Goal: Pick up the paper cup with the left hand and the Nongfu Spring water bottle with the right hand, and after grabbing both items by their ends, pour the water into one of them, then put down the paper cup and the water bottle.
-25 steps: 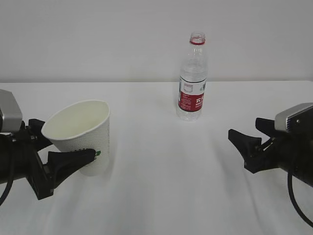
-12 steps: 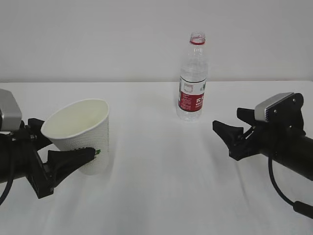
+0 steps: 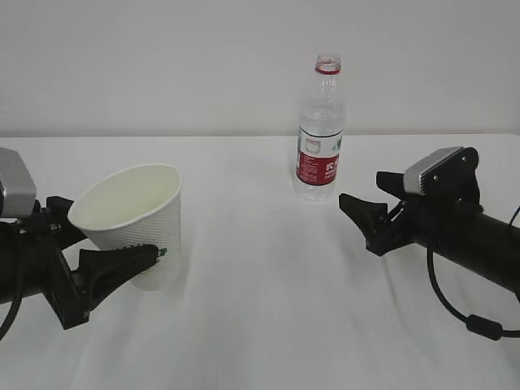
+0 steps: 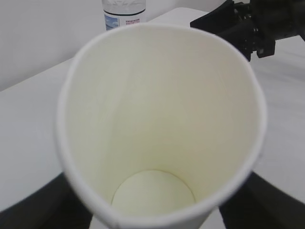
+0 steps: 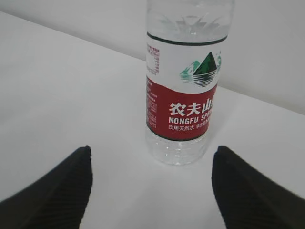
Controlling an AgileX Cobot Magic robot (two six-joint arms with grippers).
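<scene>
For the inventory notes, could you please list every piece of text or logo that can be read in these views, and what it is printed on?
"农夫山" on the red band of the Nongfu Spring water bottle, right wrist view; cut off where the label curves away.
"NONGFU SPR", directly beneath it, also cut off.
Smaller white line below: partly readable, "饮用天然水"; the fine print on the label's left: too small to read.
Green mountain logo above the red band: no words.
Green mark on the paper cup: mostly hidden, unreadable.
</scene>
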